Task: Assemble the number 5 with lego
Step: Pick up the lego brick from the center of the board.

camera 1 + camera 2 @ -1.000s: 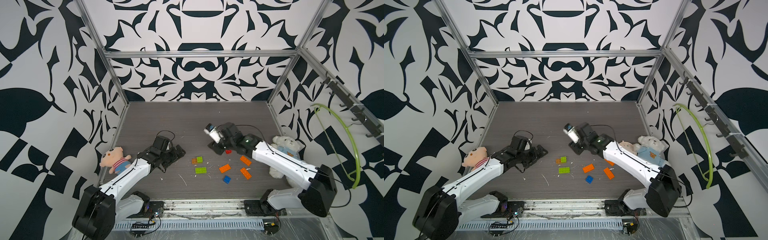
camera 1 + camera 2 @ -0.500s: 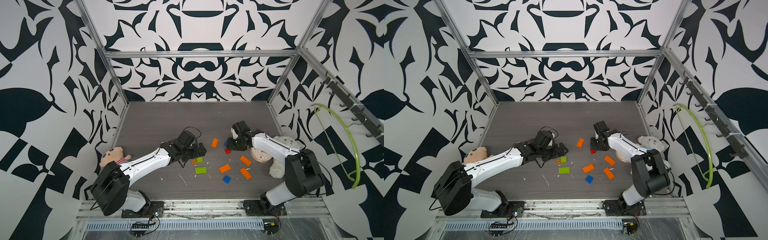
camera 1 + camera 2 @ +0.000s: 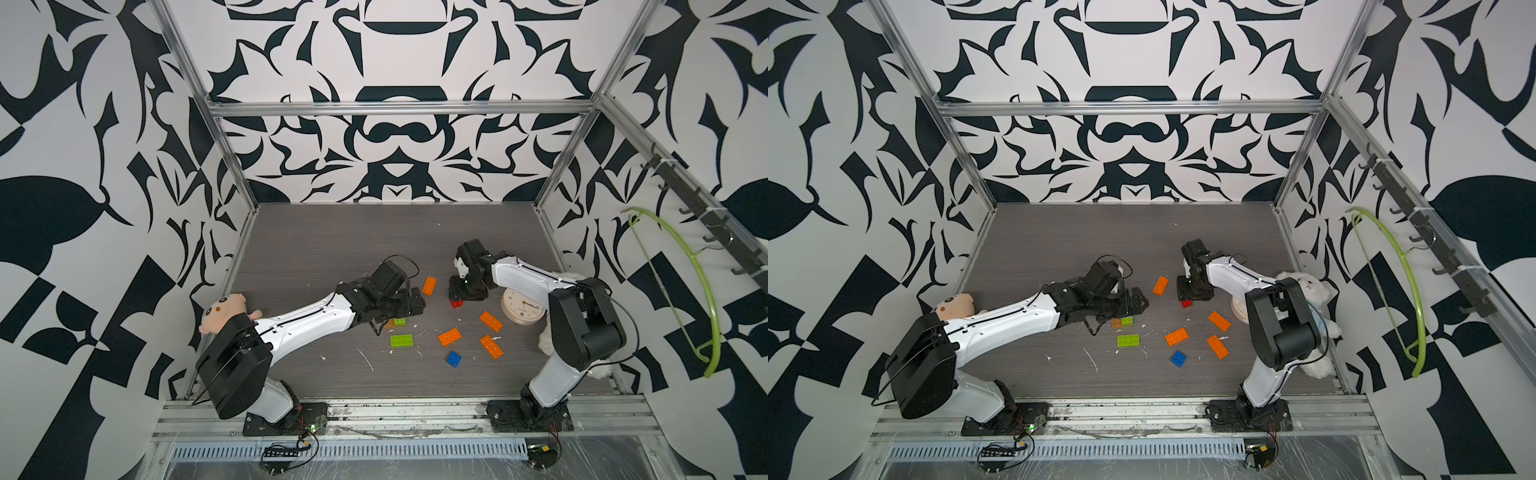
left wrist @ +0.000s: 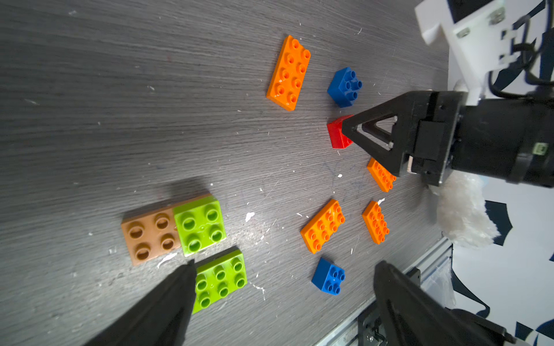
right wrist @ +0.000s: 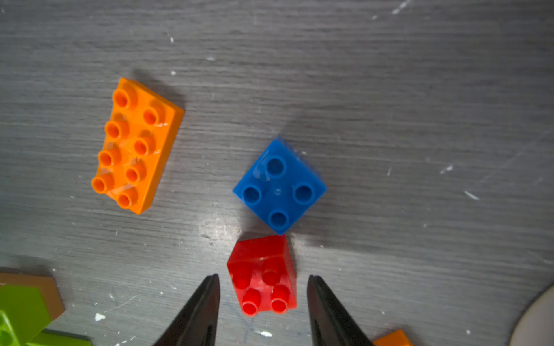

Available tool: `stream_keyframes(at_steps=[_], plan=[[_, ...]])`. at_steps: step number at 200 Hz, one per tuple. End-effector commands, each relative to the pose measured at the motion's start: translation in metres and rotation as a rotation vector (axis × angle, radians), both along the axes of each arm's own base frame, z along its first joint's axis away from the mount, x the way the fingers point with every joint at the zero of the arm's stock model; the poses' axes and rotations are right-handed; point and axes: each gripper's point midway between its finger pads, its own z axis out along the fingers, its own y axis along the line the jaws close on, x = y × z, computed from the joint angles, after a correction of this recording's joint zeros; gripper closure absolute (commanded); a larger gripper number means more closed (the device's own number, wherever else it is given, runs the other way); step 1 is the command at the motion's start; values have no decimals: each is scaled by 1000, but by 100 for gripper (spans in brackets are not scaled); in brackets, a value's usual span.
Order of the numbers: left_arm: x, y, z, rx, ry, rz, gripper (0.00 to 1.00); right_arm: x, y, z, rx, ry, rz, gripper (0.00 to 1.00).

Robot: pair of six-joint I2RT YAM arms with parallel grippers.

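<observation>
Straddles red brick (image 5: 260, 263) with right gripper (image 5: 263, 277) parted, not touching; holds left gripper (image 4: 284, 263) spread wide near green brick (image 4: 220, 280).

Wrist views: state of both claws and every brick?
Red square studded plastic brick: studs up, loose.
Right claw: open, straddling the red brick.
Left claw: open, empty.
Two blue square studded bricks: studs up, loose.
Four orange oblong studded bricks: studs up, separate.
Lime green square brick: stacked on one end of brown oblong brick, studs up.
Lime green oblong brick: studs up, loose.
</observation>
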Motion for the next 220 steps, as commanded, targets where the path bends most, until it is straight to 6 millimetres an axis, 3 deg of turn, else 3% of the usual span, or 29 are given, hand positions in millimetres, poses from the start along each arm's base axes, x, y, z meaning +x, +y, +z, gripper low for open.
stream_keyframes(at_steps=[1, 49, 101, 153, 220], plan=[[3, -2, 1, 15, -8, -5, 1, 3, 6, 8, 1, 1, 58, 51], [4, -1, 0, 22, -8, -2, 1, 5, 6, 2, -52, 5, 94, 55], [4, -1, -3, 31, -3, -2, 1, 1, 5, 0, -97, 19, 114, 67], [3, 2, -4, 40, -4, 3, 1, -4, 11, 9, -93, 1, 127, 58], [3, 1, -6, 45, 4, 2, 1, -11, 6, 7, -120, 17, 139, 57]])
